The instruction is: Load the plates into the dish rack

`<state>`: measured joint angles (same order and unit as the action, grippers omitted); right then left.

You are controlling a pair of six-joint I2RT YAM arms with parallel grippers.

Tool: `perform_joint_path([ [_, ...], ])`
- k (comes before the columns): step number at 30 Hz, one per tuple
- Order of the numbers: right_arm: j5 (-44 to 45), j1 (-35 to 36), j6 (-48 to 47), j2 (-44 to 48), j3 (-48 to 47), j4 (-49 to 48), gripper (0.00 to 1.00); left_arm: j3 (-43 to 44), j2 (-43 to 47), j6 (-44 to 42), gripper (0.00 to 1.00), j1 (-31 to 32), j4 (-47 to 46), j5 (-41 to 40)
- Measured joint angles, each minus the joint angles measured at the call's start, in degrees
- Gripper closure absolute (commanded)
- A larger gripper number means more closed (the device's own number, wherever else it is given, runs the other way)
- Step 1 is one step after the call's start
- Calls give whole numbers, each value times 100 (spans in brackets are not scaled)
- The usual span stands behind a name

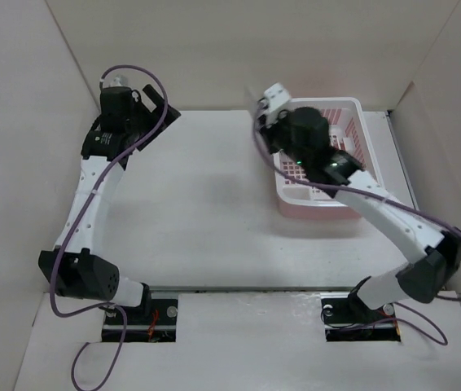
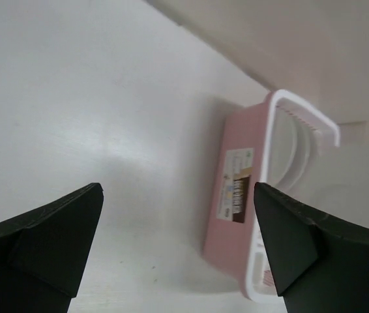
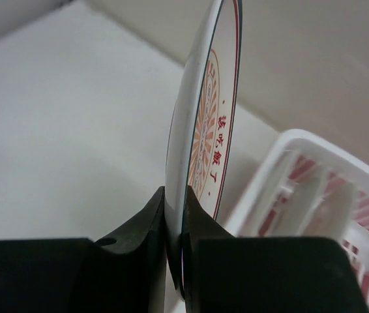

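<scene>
Pinching a small round white plate with a dark rim and orange sunburst centre, the right gripper is closed tight on its lower edge, holding it upright beside the rectangular pink plastic dish rack's white rim. The left gripper hangs wide open and empty, well left of the rack.

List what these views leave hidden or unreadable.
- Right wrist: the plate is nearly edge-on and cut off by the top edge. The right gripper hides its lower rim.
- Top view: the right arm covers most of the rack, so its contents cannot be counted. The plate is hidden under the wrist.
- Left wrist: the rack's label is too blurred to read, and its wall hides the inside.
- Other plates show in the rack.
</scene>
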<state>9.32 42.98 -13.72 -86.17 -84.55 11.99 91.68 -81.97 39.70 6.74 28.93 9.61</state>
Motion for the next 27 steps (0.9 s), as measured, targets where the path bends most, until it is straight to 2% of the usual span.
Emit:
perform_joint_path([
  [7, -717, -2284, 1075, 1451, 302, -409, 100, -1294, 50, -195, 0, -70, -133, -413],
  [10, -1176, -3117, 1246, 1475, 407, -470, 100, -1606, -39, -219, 0, -76, -155, -431],
  [14, -2046, -3891, 1401, 977, 492, -466, 100, -1849, -155, -240, 0, -79, -361, -396],
  [21, -2643, -4426, 1510, -116, 490, -319, 100, -2033, -374, -306, 0, -81, -597, -249],
  [27, -2645, -4435, 1486, -363, 490, -299, 100, -2048, -378, -459, 0, -81, -643, -245],
])
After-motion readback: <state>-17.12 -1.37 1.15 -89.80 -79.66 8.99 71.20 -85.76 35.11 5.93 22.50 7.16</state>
